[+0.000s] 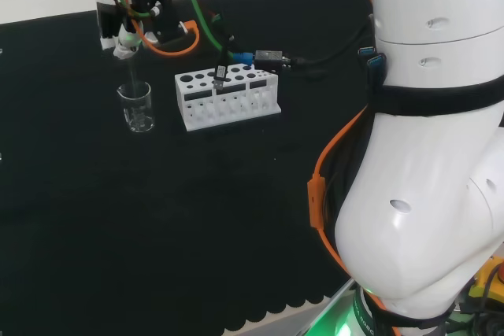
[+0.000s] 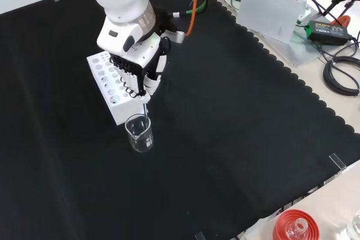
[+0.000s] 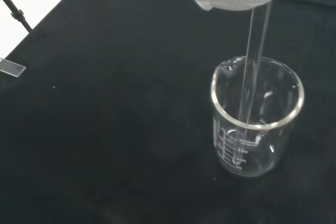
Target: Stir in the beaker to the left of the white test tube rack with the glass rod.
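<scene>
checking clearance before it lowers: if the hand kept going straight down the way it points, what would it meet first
Likely the beaker: the hand hangs right above it, with the glass rod already inside. The rod would probably touch the bottom first, though depth is unclear.

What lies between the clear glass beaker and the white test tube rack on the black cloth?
Nothing: in the head view only bare black cloth separates the clear glass beaker from the white test tube rack.
</scene>
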Action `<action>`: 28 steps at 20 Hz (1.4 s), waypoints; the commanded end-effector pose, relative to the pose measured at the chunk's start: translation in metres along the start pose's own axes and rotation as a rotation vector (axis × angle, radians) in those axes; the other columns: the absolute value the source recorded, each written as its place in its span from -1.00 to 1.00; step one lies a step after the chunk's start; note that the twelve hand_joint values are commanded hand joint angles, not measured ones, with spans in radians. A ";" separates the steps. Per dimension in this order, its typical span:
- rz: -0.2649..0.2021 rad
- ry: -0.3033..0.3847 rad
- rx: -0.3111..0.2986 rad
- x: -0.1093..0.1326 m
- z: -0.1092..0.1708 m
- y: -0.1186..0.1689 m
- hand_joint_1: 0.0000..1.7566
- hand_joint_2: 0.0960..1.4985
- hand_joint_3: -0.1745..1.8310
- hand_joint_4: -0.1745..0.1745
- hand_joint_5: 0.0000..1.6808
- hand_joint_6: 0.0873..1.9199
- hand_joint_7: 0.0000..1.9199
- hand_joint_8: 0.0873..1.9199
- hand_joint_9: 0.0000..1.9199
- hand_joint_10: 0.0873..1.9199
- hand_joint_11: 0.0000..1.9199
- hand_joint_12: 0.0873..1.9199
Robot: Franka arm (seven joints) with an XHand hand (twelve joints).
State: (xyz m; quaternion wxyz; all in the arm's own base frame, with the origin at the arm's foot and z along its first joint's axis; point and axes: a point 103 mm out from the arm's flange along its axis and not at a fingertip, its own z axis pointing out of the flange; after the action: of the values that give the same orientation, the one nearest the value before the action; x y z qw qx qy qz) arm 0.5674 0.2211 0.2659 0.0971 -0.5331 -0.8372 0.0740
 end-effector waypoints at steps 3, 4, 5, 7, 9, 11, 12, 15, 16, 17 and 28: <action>-0.019 -0.006 -0.006 0.018 -0.005 0.012 0.63 0.19 -0.71 -1.00 0.39 -0.77 0.31 -0.41 0.45 -0.38 0.60 -0.44; -0.020 -0.007 -0.005 0.017 -0.006 0.013 0.63 0.19 -0.71 -1.00 0.39 -0.77 0.31 -0.41 0.45 -0.38 0.60 -0.44; -0.020 -0.008 -0.004 0.017 -0.007 0.014 0.63 0.19 -0.71 -1.00 0.39 -0.77 0.31 -0.41 0.45 -0.38 0.60 -0.44; -0.020 -0.009 -0.002 0.014 -0.008 0.017 0.63 0.19 -0.71 -1.00 0.39 -0.77 0.31 -0.40 0.45 -0.38 0.60 -0.45; -0.019 -0.009 0.000 0.011 -0.009 0.019 0.63 0.19 -0.71 -1.00 0.39 -0.77 0.31 -0.41 0.45 -0.38 0.60 -0.45; -0.017 0.002 0.001 0.005 -0.010 0.022 0.63 0.19 -0.72 -1.00 0.39 -0.77 0.31 -0.41 0.45 -0.38 0.60 -0.45; -0.018 0.007 0.001 -0.004 -0.011 0.025 0.63 0.19 -0.72 -1.00 0.39 -0.77 0.31 -0.41 0.45 -0.38 0.60 -0.45; -0.008 0.005 0.000 -0.028 -0.011 0.030 0.63 0.19 -0.72 -1.00 0.39 -0.77 0.31 -0.41 0.45 -0.38 0.60 -0.45; -0.004 0.004 -0.001 -0.032 -0.011 0.029 0.63 0.19 -0.72 -1.00 0.39 -0.77 0.31 -0.41 0.45 -0.38 0.60 -0.45; 0.000 0.004 -0.001 -0.035 -0.010 0.028 0.63 0.19 -0.72 -1.00 0.39 -0.77 0.31 -0.41 0.45 -0.38 0.60 -0.45; 0.032 0.003 -0.003 -0.053 -0.008 0.008 0.63 0.19 -0.72 -1.00 0.39 -0.77 0.31 -0.41 0.45 -0.38 0.60 -0.45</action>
State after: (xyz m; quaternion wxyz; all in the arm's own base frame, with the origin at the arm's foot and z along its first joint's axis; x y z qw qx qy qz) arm 0.6025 0.1895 0.2652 0.0995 -0.5405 -0.8321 0.0745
